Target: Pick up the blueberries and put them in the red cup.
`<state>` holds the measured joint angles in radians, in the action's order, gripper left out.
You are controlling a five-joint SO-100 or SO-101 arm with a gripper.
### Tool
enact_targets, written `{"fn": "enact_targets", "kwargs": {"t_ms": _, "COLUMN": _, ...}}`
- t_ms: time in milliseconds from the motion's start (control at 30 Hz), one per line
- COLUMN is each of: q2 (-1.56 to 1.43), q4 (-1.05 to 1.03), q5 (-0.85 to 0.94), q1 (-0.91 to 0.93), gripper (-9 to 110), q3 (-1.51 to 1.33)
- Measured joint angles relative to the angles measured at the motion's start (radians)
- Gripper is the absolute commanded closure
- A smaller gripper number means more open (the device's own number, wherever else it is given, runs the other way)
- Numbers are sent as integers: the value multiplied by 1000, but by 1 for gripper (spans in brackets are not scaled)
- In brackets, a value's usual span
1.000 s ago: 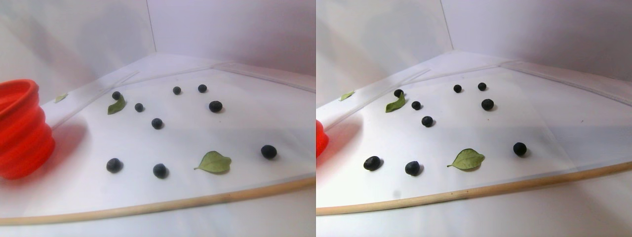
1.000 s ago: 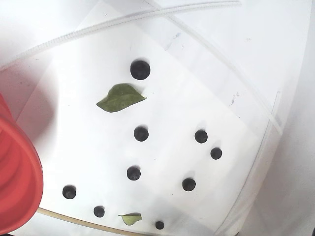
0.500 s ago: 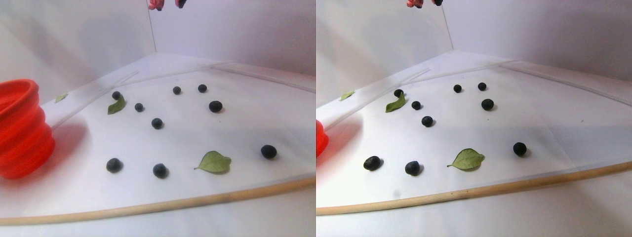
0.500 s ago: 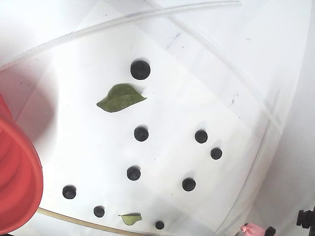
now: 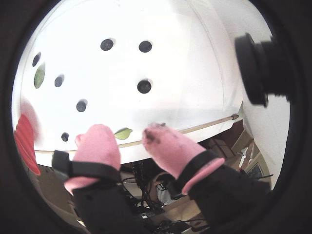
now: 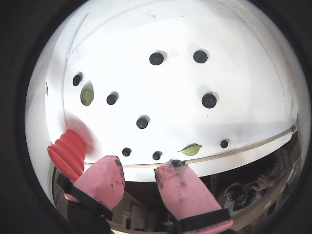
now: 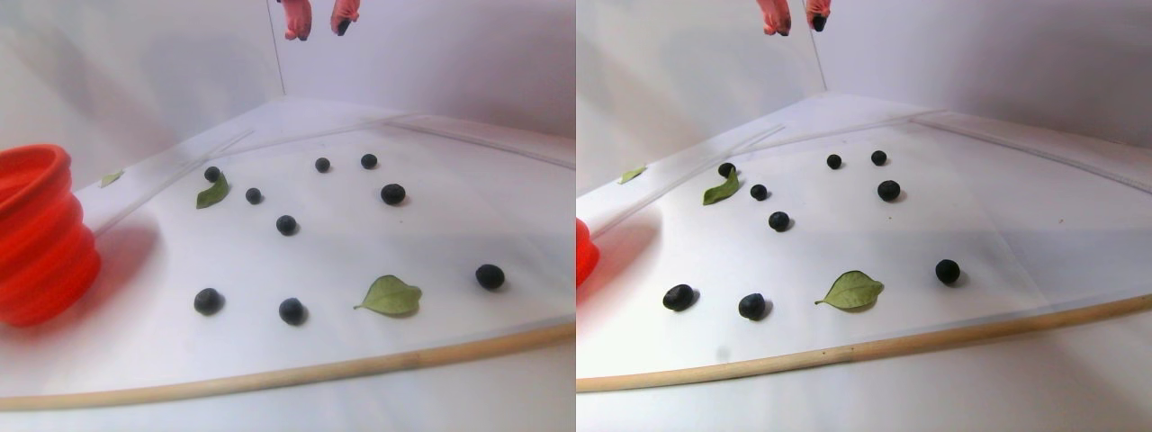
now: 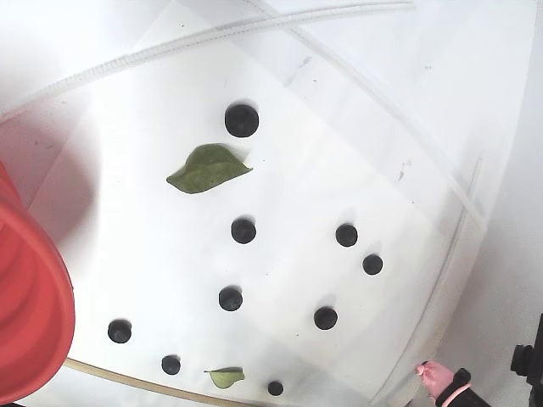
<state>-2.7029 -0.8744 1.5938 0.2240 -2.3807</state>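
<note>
**Blueberries scattered on the sheet, gripper high above them**

Blueberries, small round matte blue-black ones, lie spread across the white sheet, none touching another. I count nine in the stereo pair view: two at the near edge, one at the right, six farther back. My gripper with its pink padded fingers hangs well above the far berries, touching nothing. In both wrist views the two fingers stand apart with an empty gap between them, and the berries lie beyond the fingertips. The large red-orange ribbed plastic cup stands at the left of the sheet in the stereo pair view, well apart from the gripper. Flat green leaves lie among the berries; one rests against the far-left berry.
</note>
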Motion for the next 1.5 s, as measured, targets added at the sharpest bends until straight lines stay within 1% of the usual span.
{"fn": "enact_targets", "kwargs": {"t_ms": 500, "q2": 63, "q4": 138, "q5": 29, "q1": 14, "gripper": 87, "q3": -54}}
{"fn": "enact_targets", "kwargs": {"t_ms": 1500, "q2": 416, "q4": 485, "q5": 97, "q1": 11, "gripper": 85, "q3": -52}}
